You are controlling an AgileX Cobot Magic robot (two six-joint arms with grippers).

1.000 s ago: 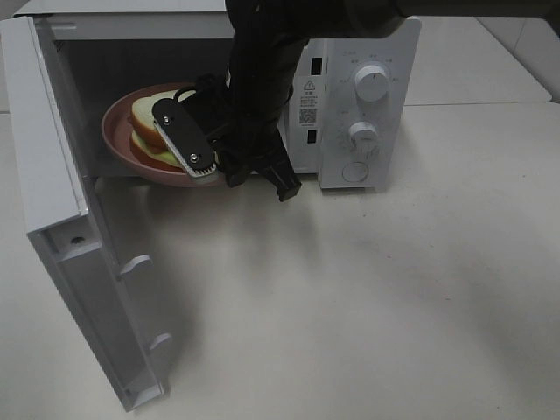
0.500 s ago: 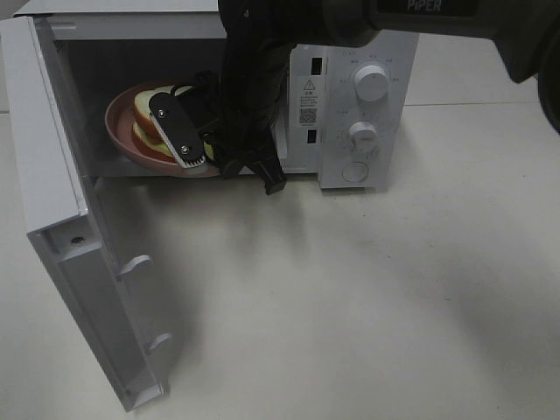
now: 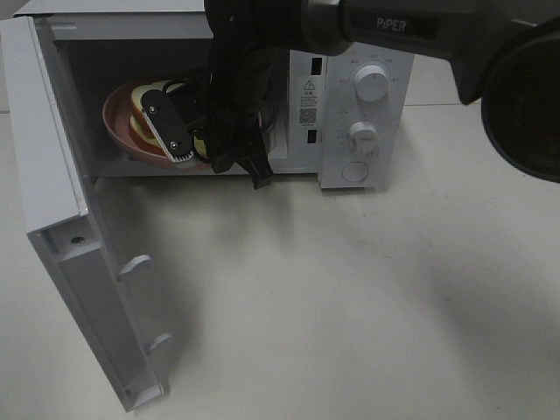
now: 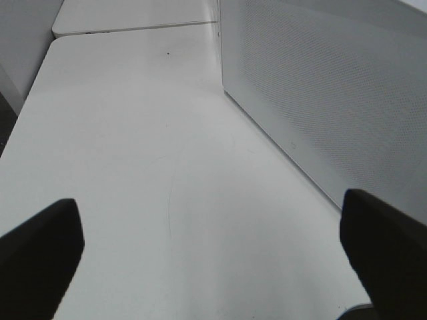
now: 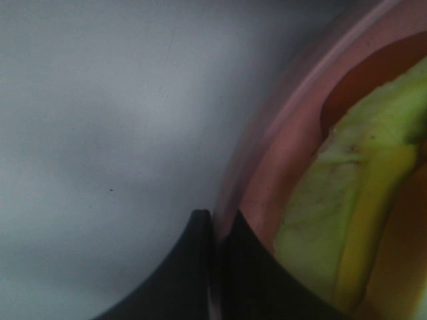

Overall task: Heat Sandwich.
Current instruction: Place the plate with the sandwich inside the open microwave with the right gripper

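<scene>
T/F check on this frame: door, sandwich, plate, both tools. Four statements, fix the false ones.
1. The microwave door stands open. True.
2. The sandwich sits on the pink plate inside the microwave. True.
3. The right tool is open and clear of the plate. False: it is shut on the plate's rim.
4. The left tool holds the sandwich. False: it is open and empty, away from the sandwich.
</scene>
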